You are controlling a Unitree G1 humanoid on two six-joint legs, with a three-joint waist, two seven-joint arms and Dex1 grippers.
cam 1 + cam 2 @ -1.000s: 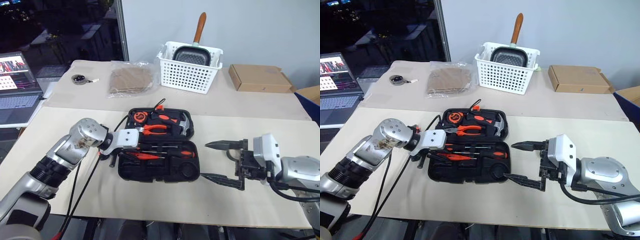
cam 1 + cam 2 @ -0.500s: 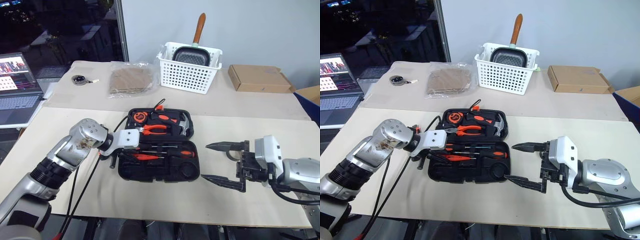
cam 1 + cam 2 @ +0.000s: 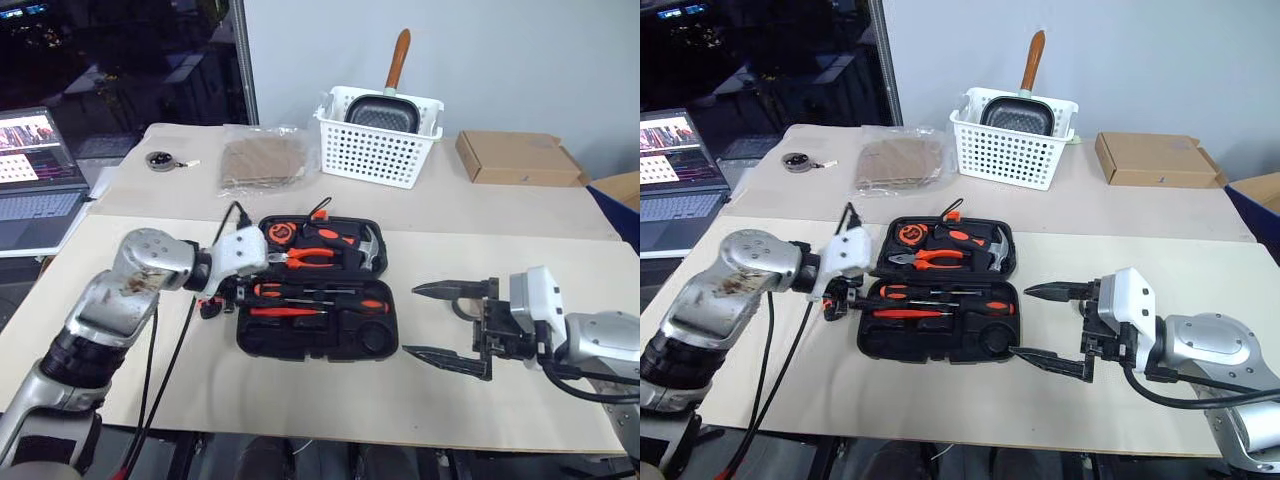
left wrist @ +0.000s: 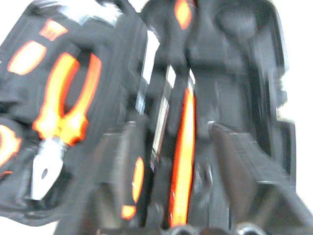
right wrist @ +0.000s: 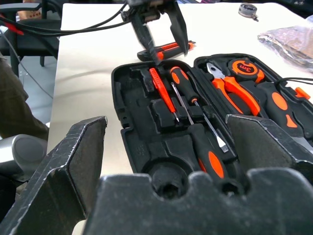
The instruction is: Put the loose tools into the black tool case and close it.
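The black tool case (image 3: pixel 318 340) lies open mid-table. Its front half holds a thin red tester pen and two slim screwdrivers (image 5: pixel 183 85) (image 5: pixel 208 156) with orange-and-black handles. Its far half holds the pliers (image 3: pixel 312 258) and the hammer (image 3: pixel 368 250). A black-and-orange box cutter (image 5: pixel 168 48) lies on the table just off the case's left end. My left gripper (image 3: pixel 225 298) hangs over the left end of the case's front half, open and empty. My right gripper (image 3: pixel 445 322) hovers to the right of the case, wide open and empty.
A white perforated basket (image 3: pixel 375 150) with a pan stands at the back, and a flat cardboard box (image 3: pixel 515 155) lies at the back right. A clear bag (image 3: pixel 262 160) and a dark disc (image 3: pixel 158 158) sit at the back left. A laptop (image 3: pixel 35 175) is at far left. Cables trail under my left arm.
My left gripper has risen at the case's left end, with the wrist turning. The right arm has kept still.
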